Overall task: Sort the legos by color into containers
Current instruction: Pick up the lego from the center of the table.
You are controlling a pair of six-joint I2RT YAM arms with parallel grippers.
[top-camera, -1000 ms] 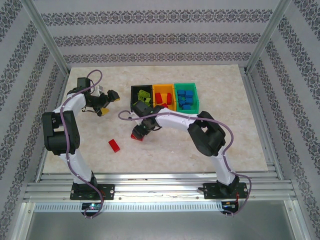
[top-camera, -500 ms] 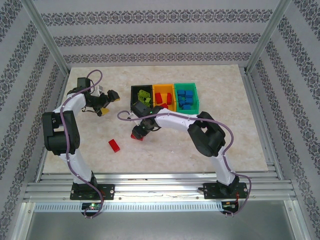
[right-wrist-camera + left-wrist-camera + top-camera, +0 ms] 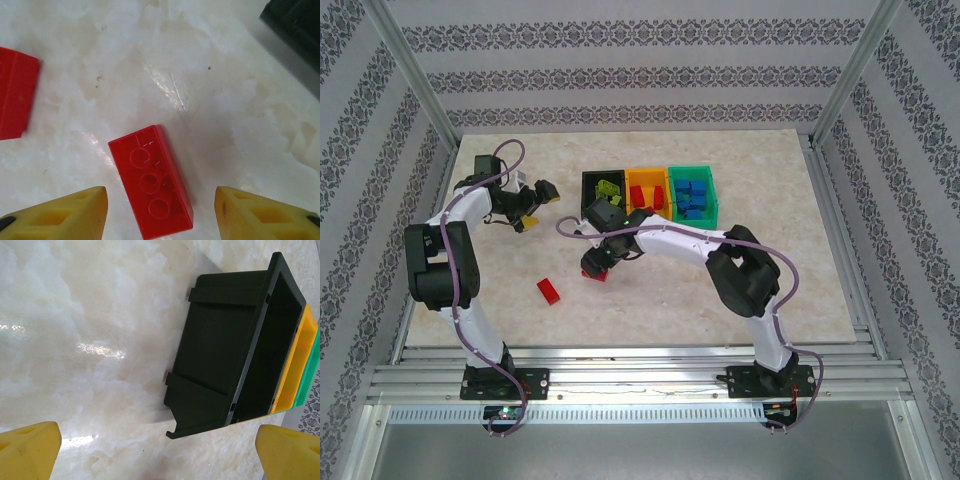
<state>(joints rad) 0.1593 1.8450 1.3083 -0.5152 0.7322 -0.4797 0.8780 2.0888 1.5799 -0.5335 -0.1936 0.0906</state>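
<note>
Wallpapered walls (image 3: 650, 75) and an aluminium frame (image 3: 415, 85) box in the cell. Inside lies a pale marble-look table (image 3: 800, 260), w/ both arms reaching over it from the near edge. Sorting looks mostly done, judging by how little lies loose on the top.

Toward the far middle of the table sit three joined bins. The black bin (image 3: 590, 180) on the left holds lime bricks (image 3: 608, 187) (its near part is hidden by the right arm, so no count). The orange bin (image 3: 647, 176) in the middle holds red bricks (image 3: 646, 196), and the green bin (image 3: 693, 173) on the right holds blue bricks (image 3: 692, 198). Each colour keeps to one bin as far as the top view tells; I can make out no strays mixed in.

The left gripper (image 3: 160, 452) hangs over the table to the left of the black bin, fingers spread wide w/ nothing btw them; it looks idle. The right gripper (image 3: 160, 210) is low over the table just in front of the black bin, fingers apart and not gripping. A red brick (image 3: 150, 182) lies flat on the marble btw the two yellow fingertips, w/ a gap on each side.

Left to do, approx. two pieces. That red brick needs grasping and carrying to the orange bin. A second red brick (image 3: 549, 290) lies loose further left and nearer the arm bases, well apart from the bins. No lime or blue bricks are seen loose on the table, so prob. only reds are left.
</note>
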